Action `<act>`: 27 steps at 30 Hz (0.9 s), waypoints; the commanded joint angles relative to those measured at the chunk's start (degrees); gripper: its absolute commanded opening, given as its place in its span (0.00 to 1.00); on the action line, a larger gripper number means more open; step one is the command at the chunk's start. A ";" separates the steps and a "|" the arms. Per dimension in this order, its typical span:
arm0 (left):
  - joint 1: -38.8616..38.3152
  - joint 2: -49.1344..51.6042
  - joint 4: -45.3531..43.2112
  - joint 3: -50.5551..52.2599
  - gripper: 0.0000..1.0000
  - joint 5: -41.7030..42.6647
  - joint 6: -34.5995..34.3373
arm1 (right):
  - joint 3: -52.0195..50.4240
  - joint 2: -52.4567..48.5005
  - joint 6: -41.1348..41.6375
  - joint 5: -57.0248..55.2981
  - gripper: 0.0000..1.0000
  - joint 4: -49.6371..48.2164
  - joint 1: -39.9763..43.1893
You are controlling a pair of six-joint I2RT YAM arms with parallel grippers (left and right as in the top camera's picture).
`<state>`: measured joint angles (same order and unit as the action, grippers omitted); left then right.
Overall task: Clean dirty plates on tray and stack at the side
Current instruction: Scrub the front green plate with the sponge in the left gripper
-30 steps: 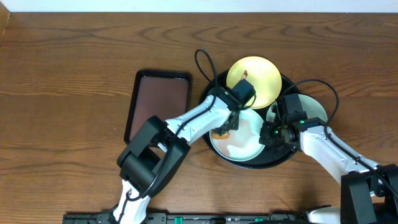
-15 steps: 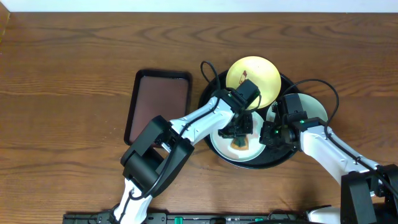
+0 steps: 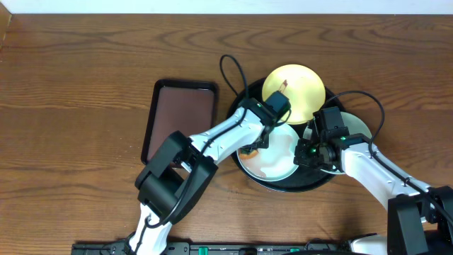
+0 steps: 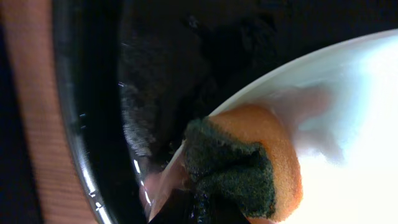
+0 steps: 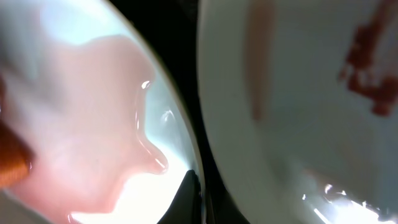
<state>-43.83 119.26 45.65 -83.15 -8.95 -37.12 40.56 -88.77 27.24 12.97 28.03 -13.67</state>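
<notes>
1. Three plates sit in the round black tray (image 3: 315, 185): the pale yellow plate (image 3: 297, 88) at 12 o'clock, the mint green plate (image 3: 357, 126) at 3 o'clock and the light blue plate (image 3: 279, 164) near 6 o'clock.
2. The left end effector (image 3: 253, 147) is clamped on an orange sponge (image 4: 249, 162), whose orange face presses on the blue plate near its 9 o'clock rim.
3. The right end effector (image 3: 306, 152) sits at that plate's 3 o'clock rim. Two dark fingertips show there, but I cannot tell whether it grips.
4. The step in hand looks like scrubbing the blue plate. A pinkish wet film (image 5: 93, 124) covers part of it, and the mint plate carries a red smear (image 5: 373, 68).
5. The next move probably calls for sweeping the sponge across the film toward 3 o'clock with the plate steadied. Stacking would follow, perhaps by the rectangular tray (image 3: 180, 117) at 9 o'clock on the worktop (image 3: 85, 85).
</notes>
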 commanded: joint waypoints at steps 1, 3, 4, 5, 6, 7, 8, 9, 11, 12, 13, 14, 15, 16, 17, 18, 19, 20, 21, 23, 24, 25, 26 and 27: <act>0.66 3.23 0.55 2.29 0.07 -19.80 3.19 | -1.84 -2.25 0.13 -8.44 0.01 1.57 0.09; -0.42 3.21 0.55 2.27 0.07 -22.95 4.28 | -1.84 -2.25 0.13 -8.44 0.01 1.62 0.09; -0.85 3.21 0.61 2.27 0.07 -24.65 4.68 | -1.84 -2.25 0.13 -8.46 0.01 1.62 0.09; -1.36 3.19 0.66 2.27 0.07 -26.49 5.57 | -1.84 -2.25 0.13 -8.46 0.01 1.62 0.09; -1.77 3.08 0.83 2.23 0.07 -28.02 5.99 | -1.84 -2.25 0.13 -8.44 0.01 1.62 0.09; -2.23 2.80 1.11 2.19 0.07 -29.90 6.29 | -1.84 -2.25 0.15 -8.46 0.01 1.70 0.09; -2.60 2.45 1.64 2.01 0.07 -31.50 6.27 | -1.84 -2.25 0.15 -8.44 0.01 1.75 0.09; -2.75 2.05 2.05 1.70 0.07 -32.28 6.25 | -1.84 -2.25 0.15 -8.44 0.01 1.79 0.09; -2.62 1.05 2.86 0.90 0.08 -32.24 6.19 | -1.84 -2.25 0.15 -8.46 0.01 2.03 0.09; -2.36 0.26 3.30 0.39 0.08 -32.24 5.73 | -1.84 -2.25 0.15 -8.46 0.01 2.19 0.09; -2.03 -0.52 3.41 0.11 0.07 -32.17 5.49 | -1.84 -2.25 0.15 -8.46 0.01 2.29 0.09; -1.25 -2.36 3.41 -0.20 0.08 -31.95 5.33 | -1.84 -2.25 0.15 -8.44 0.01 2.62 0.09; -0.63 -3.72 3.37 -0.26 0.07 -31.54 5.33 | -1.84 -2.25 0.15 -8.46 0.01 2.73 0.09; 0.59 -6.23 3.37 -0.26 0.07 -29.57 5.29 | -1.84 -2.25 0.15 -8.46 0.01 2.84 0.09; 1.51 -7.89 3.41 -0.26 0.08 -27.71 5.29 | -1.84 -2.25 0.13 -8.46 0.01 2.86 0.09; 2.43 -9.49 3.43 -0.26 0.07 -25.73 5.14 | -1.84 -2.25 0.15 -8.46 0.01 2.86 0.09; 3.39 -10.99 3.41 -0.26 0.07 -23.23 5.09 | -1.84 -2.25 0.15 -8.46 0.01 2.86 0.09; 4.44 -12.59 3.39 -0.26 0.07 -20.44 4.87 | -1.84 -2.25 0.15 -8.46 0.01 2.84 0.09; 5.62 -14.27 3.39 -0.26 0.07 -16.79 4.48 | -1.84 -2.25 0.15 -8.46 0.01 2.86 0.09; 7.52 -16.61 3.15 -0.24 0.07 -9.14 4.00 | -1.84 -2.25 0.15 -8.46 0.01 2.99 0.09; 8.39 -17.49 2.89 -0.24 0.07 -4.15 4.00 | -1.84 -2.25 0.13 -8.46 0.01 3.06 0.09; 8.87 -17.88 2.58 -0.24 0.07 0.31 3.82 | -1.84 -2.25 0.11 -8.46 0.01 3.06 0.09; 9.14 -17.92 2.08 -0.24 0.08 5.14 3.82 | -1.84 -2.25 0.11 -8.46 0.01 3.06 0.09; 9.11 -17.79 1.49 -0.17 0.07 9.70 3.74 | -1.84 -2.25 0.11 -8.46 0.01 3.04 0.09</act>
<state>-34.81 101.32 47.90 -83.18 -17.54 -32.80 41.04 -88.88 28.05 11.55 28.99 -13.93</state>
